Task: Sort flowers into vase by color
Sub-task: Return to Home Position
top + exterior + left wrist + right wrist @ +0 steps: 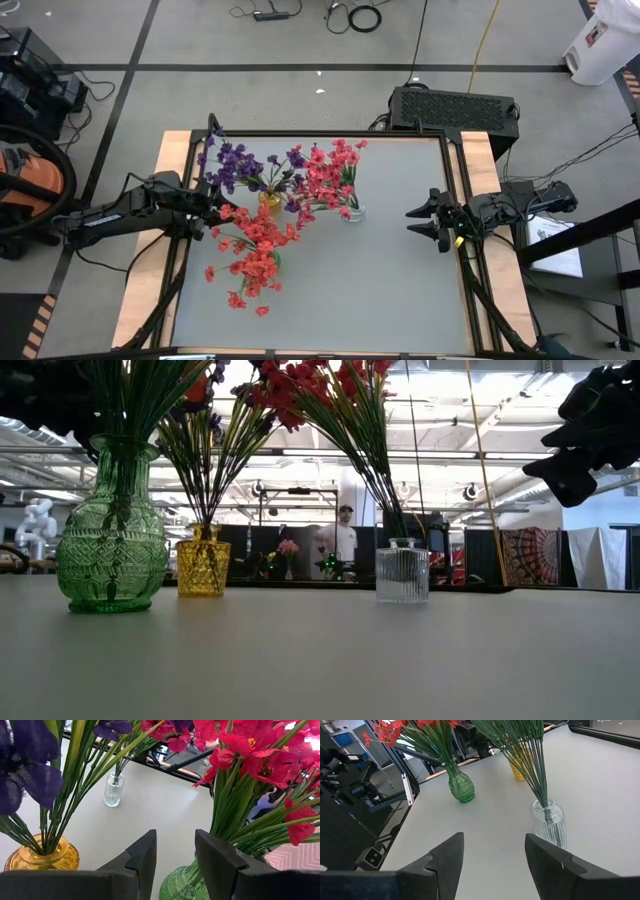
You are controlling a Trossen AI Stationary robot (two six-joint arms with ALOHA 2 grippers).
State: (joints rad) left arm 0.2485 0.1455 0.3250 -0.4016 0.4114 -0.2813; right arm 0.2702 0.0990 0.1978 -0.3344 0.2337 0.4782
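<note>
The left gripper (174, 842) is held parted and empty just beside the green vase (110, 530), the right gripper (413, 221) likewise parted at the right of the table (400, 290). The flowers (255, 250) are stood red in that vase, purple in the yellow vase (203, 565), pink-red in the clear vase (402, 572). From above, the green vase is hidden by blossoms.

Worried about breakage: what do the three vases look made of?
The green vase, amber vase and clear ribbed vase all look like glossy moulded glass: light passes through, flower stems show inside, patterns glint. Clear plastic cannot be ruled out.
</note>
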